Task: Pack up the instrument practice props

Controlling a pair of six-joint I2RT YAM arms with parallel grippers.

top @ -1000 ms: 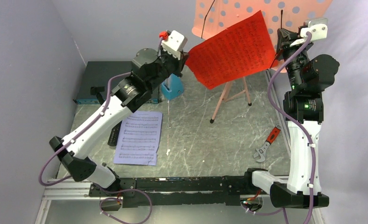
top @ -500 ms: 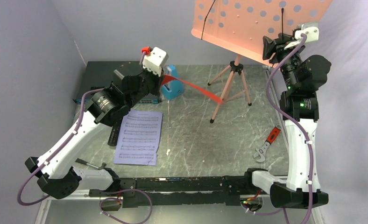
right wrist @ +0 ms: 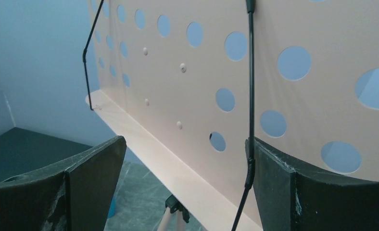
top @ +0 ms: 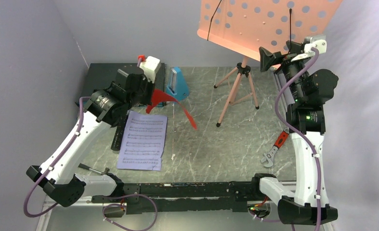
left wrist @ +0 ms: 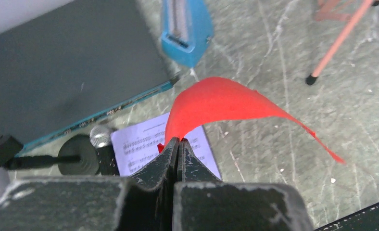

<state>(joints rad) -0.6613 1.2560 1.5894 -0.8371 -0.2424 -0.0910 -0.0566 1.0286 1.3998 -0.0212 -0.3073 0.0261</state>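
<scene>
My left gripper (left wrist: 178, 142) is shut on one corner of the red music sheet (left wrist: 216, 103), which arches in the air over the table (top: 175, 103). Below it the lavender sheet (top: 143, 141) lies flat. The black microphone's mesh head (left wrist: 100, 135) and round base (left wrist: 79, 155) lie at that sheet's left edge. The blue metronome (top: 178, 83) stands behind them. The pink music stand (top: 264, 24) rises on its tripod (top: 238, 91) at the back right. My right gripper (right wrist: 186, 142) hangs open in front of the perforated board (right wrist: 202, 82), holding nothing. A black wire clip (right wrist: 249, 96) runs by its right finger.
A large flat black box (top: 101, 79) lies at the back left, against the walls. A wrench with a red handle (top: 275, 149) rests by the right arm. A thin dark tool (top: 92, 168) lies near the left arm's base.
The left gripper pulled the red sheet off the stand, down and left over the lavender sheet. The right gripper opened wide and eased down and left along the board's lower edge.
</scene>
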